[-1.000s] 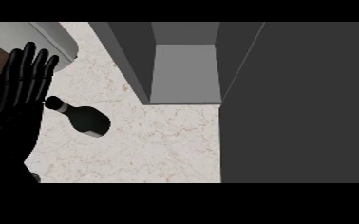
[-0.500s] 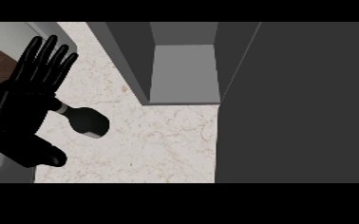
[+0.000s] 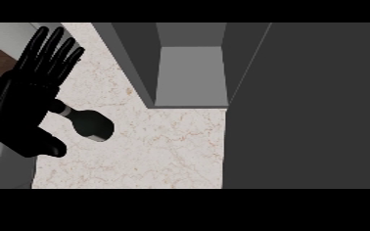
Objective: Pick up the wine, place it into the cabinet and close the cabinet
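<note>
So my left hand (image 3: 33, 103) is up at the left side of the counter (image 3: 159, 147), fingers (image 3: 54, 54) stretched out straight and spread, not gripping anything. The wine bottle (image 3: 90, 124) stands upright on the pale marbled counter, just right of my palm, its neck end close to the hand and its dark body showing toward the lower right. The cabinet (image 3: 189, 80) sits open up ahead, grey inside, its door (image 3: 296, 107) swung out along the right. The bottle's well apart from it.
</note>
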You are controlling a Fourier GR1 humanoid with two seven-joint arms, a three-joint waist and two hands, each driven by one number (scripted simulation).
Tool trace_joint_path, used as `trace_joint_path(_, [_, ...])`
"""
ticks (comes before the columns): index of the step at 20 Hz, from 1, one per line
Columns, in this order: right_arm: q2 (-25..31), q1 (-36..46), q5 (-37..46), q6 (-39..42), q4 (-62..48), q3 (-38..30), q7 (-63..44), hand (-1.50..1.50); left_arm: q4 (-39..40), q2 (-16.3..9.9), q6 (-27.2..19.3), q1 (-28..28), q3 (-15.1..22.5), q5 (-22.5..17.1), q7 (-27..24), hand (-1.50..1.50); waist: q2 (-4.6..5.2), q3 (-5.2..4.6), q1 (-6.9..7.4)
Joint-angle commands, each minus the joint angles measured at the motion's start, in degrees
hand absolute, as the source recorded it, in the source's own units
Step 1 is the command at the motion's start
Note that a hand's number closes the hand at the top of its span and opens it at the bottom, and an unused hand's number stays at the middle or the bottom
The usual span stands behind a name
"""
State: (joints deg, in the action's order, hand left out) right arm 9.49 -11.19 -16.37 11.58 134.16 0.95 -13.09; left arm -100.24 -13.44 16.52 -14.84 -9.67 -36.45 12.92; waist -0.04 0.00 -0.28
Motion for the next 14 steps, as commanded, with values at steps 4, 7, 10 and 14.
trace_joint_path(4, [-1.28, 1.95, 0.72, -3.45, 7.56, 2.09, -9.36, -1.5, -7.89, 0.76, -2.43, 3.44, 0.86, -1.96, 4.54, -1.5, -0.11, 0.0, 0.32])
trace_joint_path(7, [0.19, 7.09, -3.37, -0.61, -0.59, -4.34, -6.98, -1.5, -3.7, 0.11, -1.08, 1.07, -0.49, -0.98, 2.67, -1.5, 0.02, 0.01, 0.23])
trace_joint_path(10, [-3.41, 2.96, 3.27, -3.44, 7.46, 3.38, -9.63, -1.5, -6.87, 0.16, -2.44, 2.8, -0.41, 0.02, 3.68, -1.5, -0.05, -0.01, 0.18])
trace_joint_path(14, [-1.9, 4.22, -0.03, 0.19, 2.74, -0.63, -7.95, -1.5, -2.86, 0.1, 2.21, 5.77, -1.84, 0.88, 0.28, -1.5, 0.01, 0.0, 0.18])
